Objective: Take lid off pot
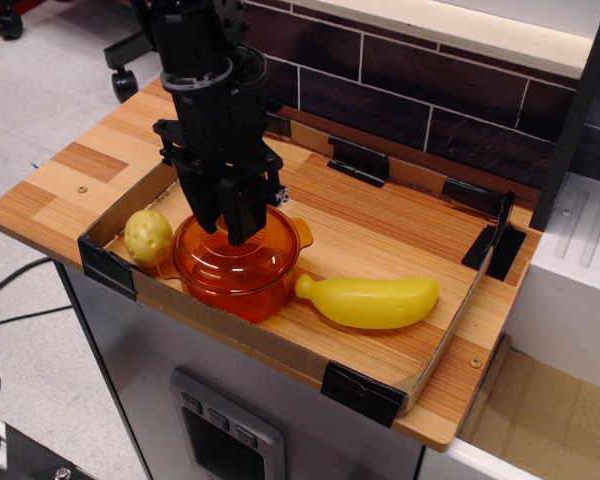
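The orange translucent pot [228, 296] stands at the front left of the cardboard tray [242, 335]. The domed orange lid [265, 246] rests on it. My black gripper [227, 228] comes straight down over the lid's centre. Its two fingers are drawn together on the lid's knob, which they hide. One side handle of the pot [302, 227] shows at the right.
A yellow banana [370, 302] lies just right of the pot. A small yellow-green fruit [147, 235] sits against the pot's left side. Black clips [362, 392] hold the tray's corners. A brick wall is behind, and a white unit [570, 270] stands at the right.
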`<state>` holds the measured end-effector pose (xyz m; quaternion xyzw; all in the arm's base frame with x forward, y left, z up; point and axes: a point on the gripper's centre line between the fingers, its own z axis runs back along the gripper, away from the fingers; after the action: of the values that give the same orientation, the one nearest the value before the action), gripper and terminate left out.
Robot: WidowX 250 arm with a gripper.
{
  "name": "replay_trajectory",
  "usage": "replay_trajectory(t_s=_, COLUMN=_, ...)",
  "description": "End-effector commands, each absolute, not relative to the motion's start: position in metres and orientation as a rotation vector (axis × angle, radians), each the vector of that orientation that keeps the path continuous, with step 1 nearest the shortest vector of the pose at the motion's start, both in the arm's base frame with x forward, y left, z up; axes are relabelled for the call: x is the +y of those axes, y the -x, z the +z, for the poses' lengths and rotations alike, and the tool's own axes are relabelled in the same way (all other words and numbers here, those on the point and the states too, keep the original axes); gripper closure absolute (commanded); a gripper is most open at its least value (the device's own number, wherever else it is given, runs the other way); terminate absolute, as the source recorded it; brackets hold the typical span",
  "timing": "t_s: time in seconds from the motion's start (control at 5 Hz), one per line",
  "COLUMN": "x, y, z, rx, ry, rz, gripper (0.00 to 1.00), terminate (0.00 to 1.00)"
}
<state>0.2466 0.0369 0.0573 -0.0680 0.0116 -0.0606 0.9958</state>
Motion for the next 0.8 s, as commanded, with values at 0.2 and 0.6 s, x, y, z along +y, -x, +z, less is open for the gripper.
replay_trajectory(t_s=0.2, x=0.058, y=-0.286, z=0.127, rx=-0.117, ry=0.112, rz=0.017, gripper=1.0, terminate=0.0)
replay_trajectory(t_s=0.6, x=0.024, y=-0.318, z=0.11, rx=-0.032, ry=0.17, rz=0.077, gripper=1.0, terminate=0.0)
